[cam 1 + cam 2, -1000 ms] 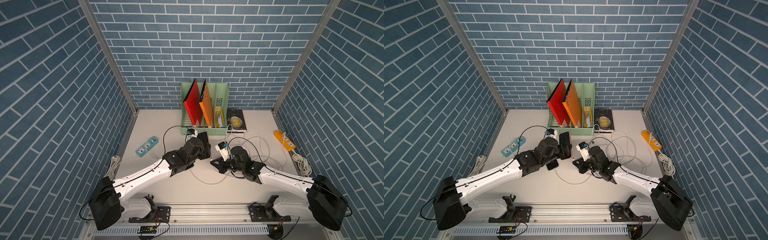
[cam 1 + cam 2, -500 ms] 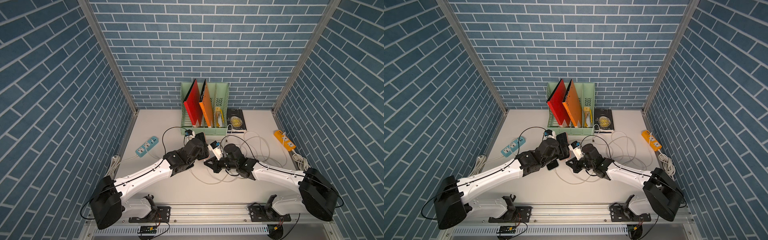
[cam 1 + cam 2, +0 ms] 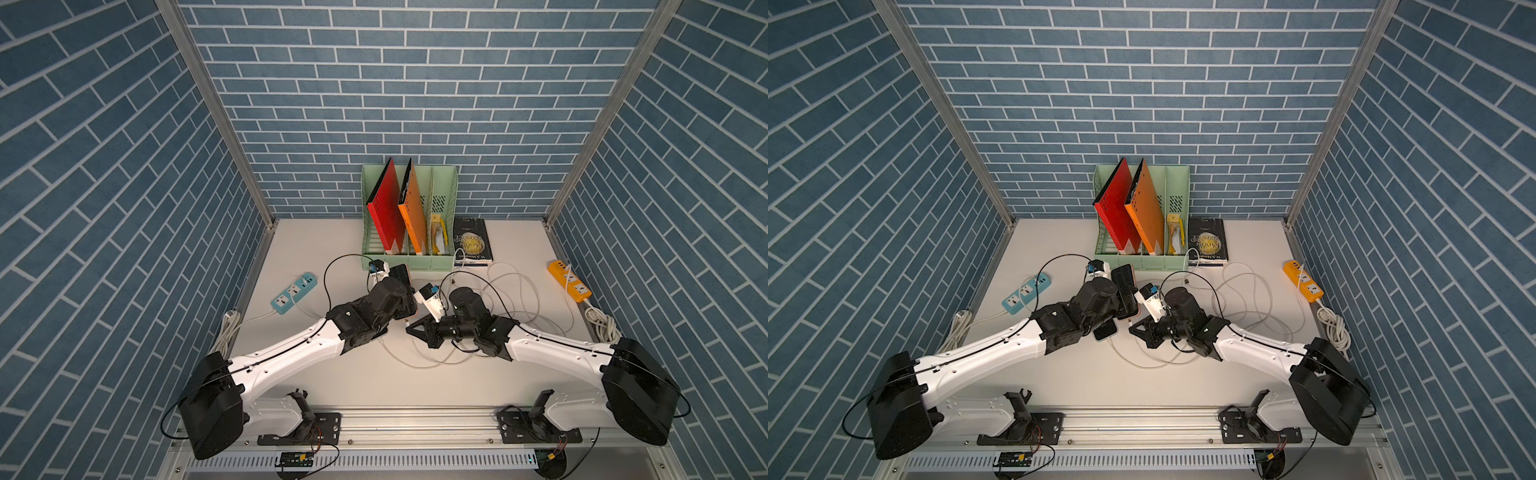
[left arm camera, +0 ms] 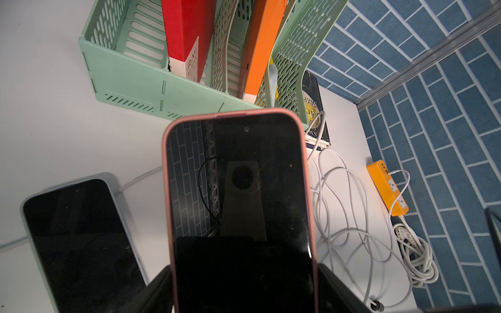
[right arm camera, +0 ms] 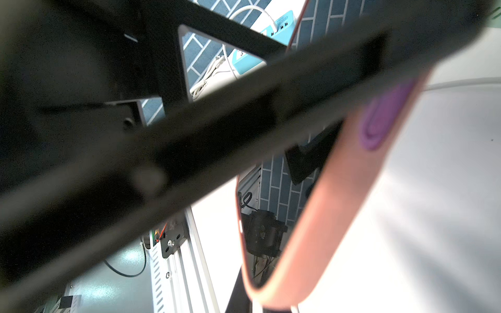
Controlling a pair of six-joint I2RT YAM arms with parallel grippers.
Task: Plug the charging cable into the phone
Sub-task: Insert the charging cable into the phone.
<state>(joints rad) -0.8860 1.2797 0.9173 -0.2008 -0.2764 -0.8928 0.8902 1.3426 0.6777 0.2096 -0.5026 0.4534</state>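
We see the phone [image 4: 238,203] held off the table [image 3: 374,395] in the left gripper [image 4: 244,284], whose jaws stand wide and clamp its long edges. Its long axis runs from the gripper toward the green file rack [image 4: 130,78], top end nearest the rack. It has a salmon-pink case and a dark screen mirroring the brick wall. The right gripper [image 3: 1136,328], jaws pressed together, sits just beside the phone's near end. We cannot tell whether it pinches the white charging cable [image 3: 1144,367].
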